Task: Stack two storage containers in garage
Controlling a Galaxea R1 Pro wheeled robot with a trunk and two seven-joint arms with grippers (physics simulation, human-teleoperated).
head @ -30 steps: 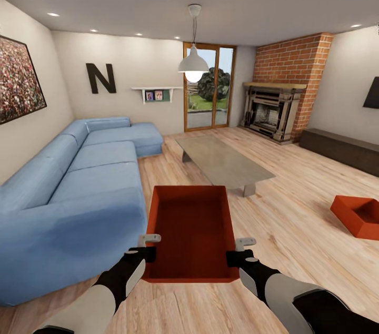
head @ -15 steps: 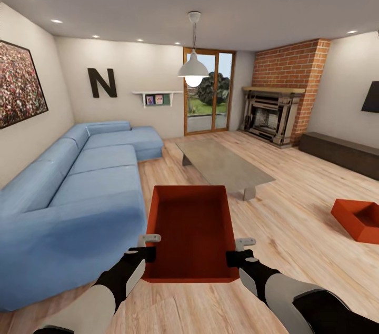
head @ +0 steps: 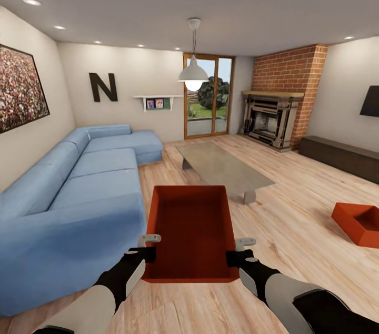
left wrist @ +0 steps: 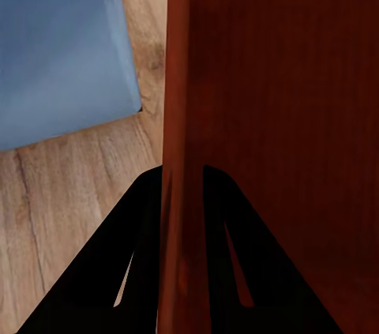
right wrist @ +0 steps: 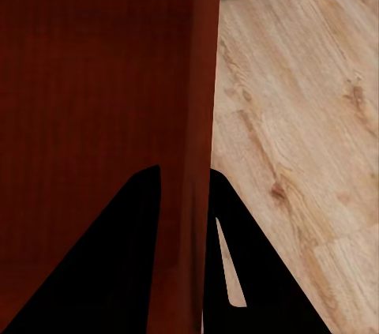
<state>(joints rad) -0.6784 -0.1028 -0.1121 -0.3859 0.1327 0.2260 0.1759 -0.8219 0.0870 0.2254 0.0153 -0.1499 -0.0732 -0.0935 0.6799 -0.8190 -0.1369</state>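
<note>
I am in the living room, on its light wood plank floor point(head: 295, 202). A red-orange open-topped storage container point(head: 190, 231) hangs level in front of me, carried by both arms. My left gripper point(head: 149, 247) is shut on its left wall near the near corner. My right gripper point(head: 238, 251) is shut on its right wall. In the left wrist view the container's wall point(left wrist: 183, 144) runs between the two dark fingers point(left wrist: 142, 255); the right wrist view shows the opposite wall point(right wrist: 197, 97) between the other two. The other storage container point(head: 360, 222) lies on the floor at the far right, partly cut by the frame edge.
A blue corner sofa point(head: 79, 186) fills the left side close to the carried bin. A grey low table point(head: 223, 165) stands just ahead. Brick fireplace point(head: 276, 113) and dark low cabinet point(head: 339, 152) line the right; glass doors point(head: 208, 97) and a black "N" point(head: 102, 87) are at the back.
The whole view has shifted, with the room slipping down and away, so the camera has moved. The held container and both grippers keep the same place in the picture.
</note>
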